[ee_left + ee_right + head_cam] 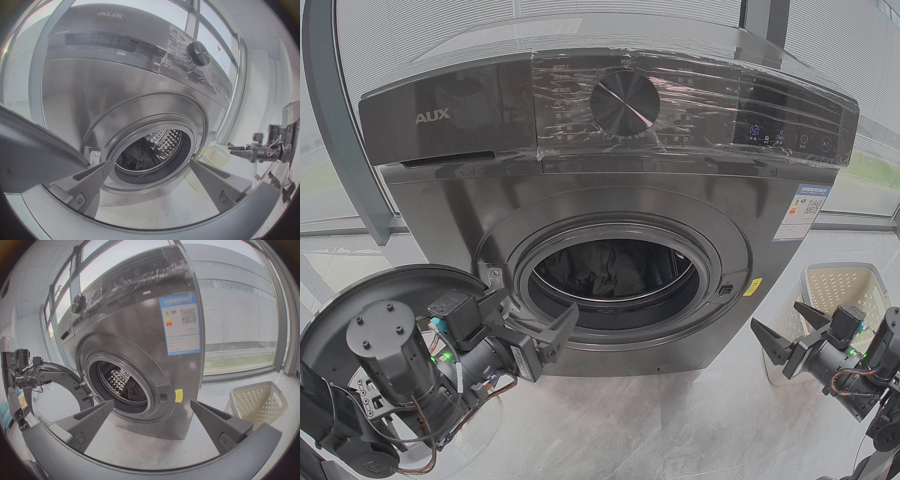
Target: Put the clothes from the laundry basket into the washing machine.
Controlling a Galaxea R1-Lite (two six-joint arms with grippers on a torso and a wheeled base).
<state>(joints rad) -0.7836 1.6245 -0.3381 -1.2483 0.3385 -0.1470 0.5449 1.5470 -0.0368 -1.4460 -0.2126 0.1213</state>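
Grey plastic fingers of the left gripper (537,309) stand apart with nothing between them. It hangs low in front of the machine, just beside the hinge bracket (495,275) of the open door (394,281). The right gripper (775,314) is likewise spread and empty, off to the right, near the laundry basket (842,270).

Risk 1: the left arm sits between the door and the drum mouth (612,230). A sideways swing from this spot could strike the hinge or knock the door, and a door that swings inward could trap the fingers.

Risk 2: the basket stands on the floor to the right of the machine, and what shows of its inside in the right wrist view looks bare. Part of its bottom is hidden by its own wall, so a small item could be missed. I judge that loading is nearly or fully done, but this is not confirmed.

Risk 3: the floor (650,412) is glossy tile, so a nudge from the right arm may slide the light basket away.

Farther in, the clothes (609,265) lie as a dark heap inside the drum of the washing machine (456,206), behind the lip. None appears to hang over the seal. If the door is shut next, any fold that creeps forward would be pinched.
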